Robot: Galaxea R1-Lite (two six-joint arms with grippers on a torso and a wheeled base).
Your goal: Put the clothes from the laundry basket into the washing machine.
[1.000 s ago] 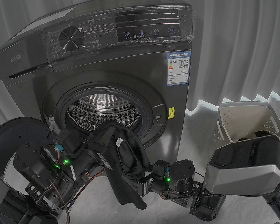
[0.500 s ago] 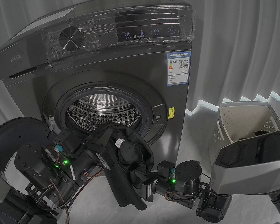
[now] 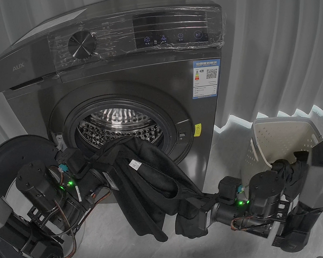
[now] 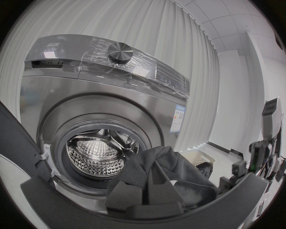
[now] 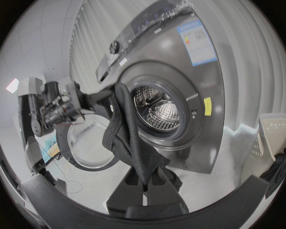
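Black fabric garment (image 3: pixel 144 180), clenched by left gripper (image 4: pixel 148 179) and right gripper (image 5: pixel 145 185), hangs just before the open steel drum (image 3: pixel 118 127) of the grey washing machine (image 3: pixel 123 77), not yet inside; dark clothing (image 5: pixel 275 174) left in white perforated basket (image 3: pixel 284 135), right.

The black garment (image 3: pixel 145 184) buries the fingertips of the left gripper (image 4: pixel 146 190) and right gripper (image 5: pixel 145 186) in the head view, and hides the lower rim of the drum opening (image 3: pixel 118 125). The right arm (image 3: pixel 264 196) blocks the lower half of the laundry basket (image 3: pixel 284 135) — the dark cloth (image 3: pixel 301 153) at its rim is too small to identify. The left arm (image 3: pixel 40 190) partly hides the open door (image 3: pixel 12 155).
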